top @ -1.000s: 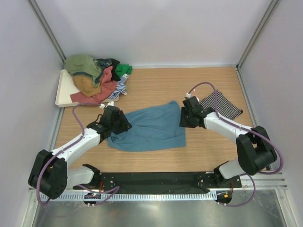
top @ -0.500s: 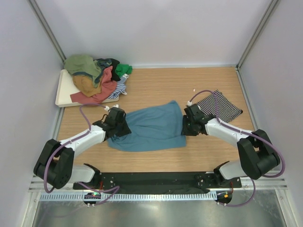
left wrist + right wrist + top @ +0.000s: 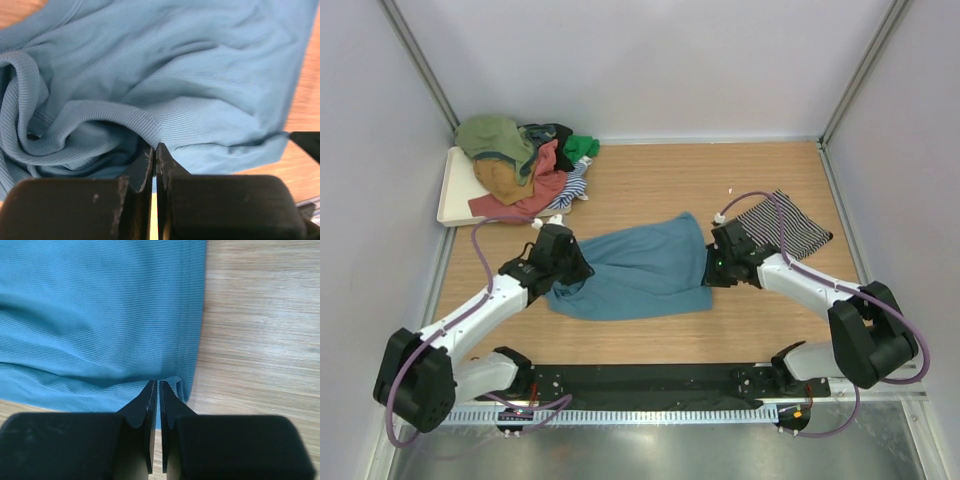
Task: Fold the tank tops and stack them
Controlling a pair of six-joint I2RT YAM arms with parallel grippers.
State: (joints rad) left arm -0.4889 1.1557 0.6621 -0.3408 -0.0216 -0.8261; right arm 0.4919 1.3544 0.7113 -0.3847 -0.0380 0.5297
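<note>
The right gripper (image 3: 716, 268) has come down to the near hem of the teal top (image 3: 640, 270), mid-table. It and the left gripper (image 3: 572, 268) both pinch the cloth, seemingly ready for folding.

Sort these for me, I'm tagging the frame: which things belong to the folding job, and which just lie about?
Job: teal top, pinched by left tool and right tool; striped top at right; pile of tops.
Lying about: tray under the pile; table.
</note>
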